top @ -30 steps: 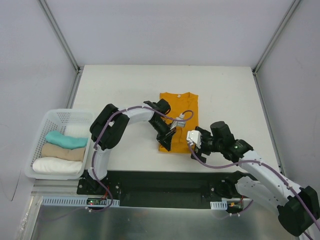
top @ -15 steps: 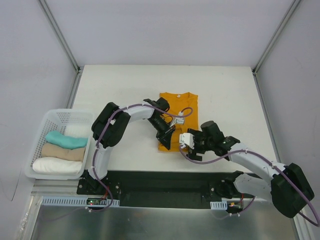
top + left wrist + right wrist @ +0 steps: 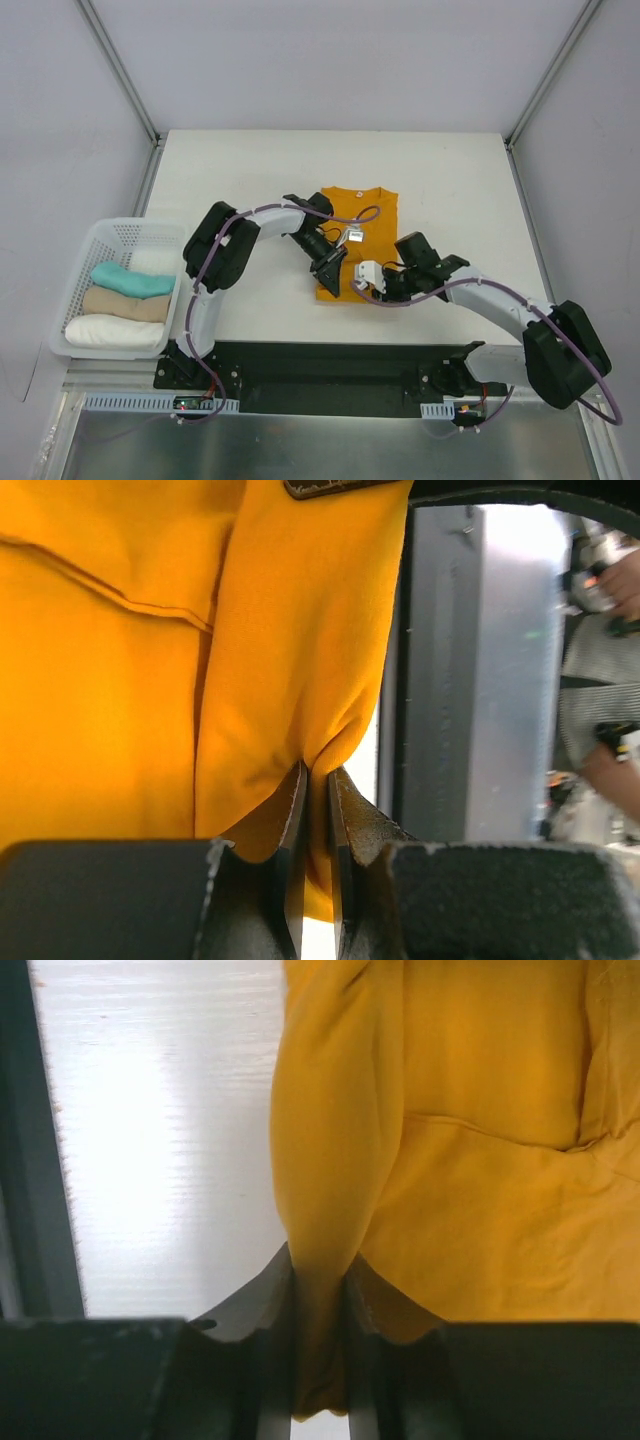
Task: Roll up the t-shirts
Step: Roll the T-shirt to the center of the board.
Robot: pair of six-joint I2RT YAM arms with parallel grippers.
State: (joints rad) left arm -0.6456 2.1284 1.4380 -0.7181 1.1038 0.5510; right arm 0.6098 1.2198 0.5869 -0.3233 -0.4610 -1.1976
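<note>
Orange soft-cloth t-shirt [image 3: 375, 215] is lying on the white bench [image 3: 470, 180], left tool [image 3: 317, 780] and right tool [image 3: 318, 1260] both pinching its near hem, needing level, matched turning for tightness.

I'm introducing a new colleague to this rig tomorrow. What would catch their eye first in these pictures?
The orange t-shirt, folded near the middle of the white table, stands out first. The left gripper and right gripper each pinch a fold of cloth at its near edge. At the table's left edge, a white basket holds a teal roll, a tan roll and a white roll.
</note>
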